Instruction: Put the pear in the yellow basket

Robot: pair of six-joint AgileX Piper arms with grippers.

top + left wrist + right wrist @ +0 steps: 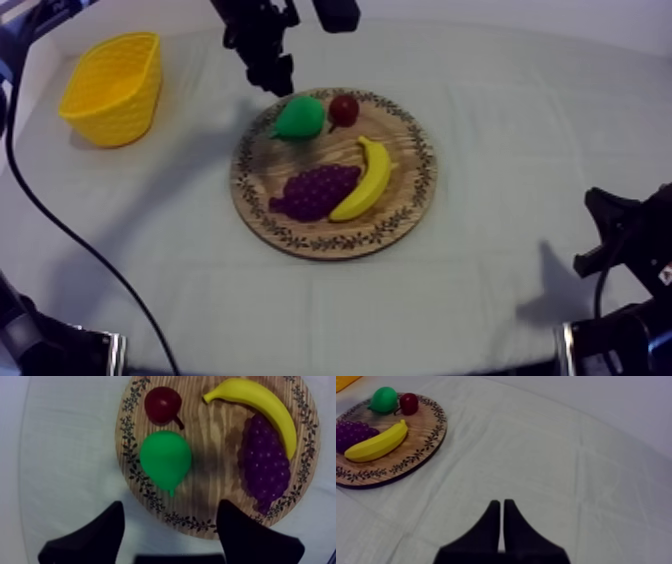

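At the far left of the counter (500,300) stands the yellow basket (112,88), upright, its woven wall and open mouth turned to the top camera. It is well apart from the wooden board (405,140).

The left gripper (270,78) hangs over the board's far-left rim, just beside the pear (299,119). In the left wrist view its two black fingers (100,533) are spread wide with nothing between them, and the pear lies just ahead of the gap.

The pear is bright green and smooth, with a round body narrowing to a small pointed tip that faces the left gripper. It lies on its side on the board, close to the patterned rim. Just beside it is the small red fruit (344,109), which has a dark stem. Nearer the front lie the purple grapes (315,192), with the yellow banana (368,180) curved against their right side.

The right gripper (501,504) is over bare cloth, well apart from the board, its fingers pressed together in a narrow wedge.
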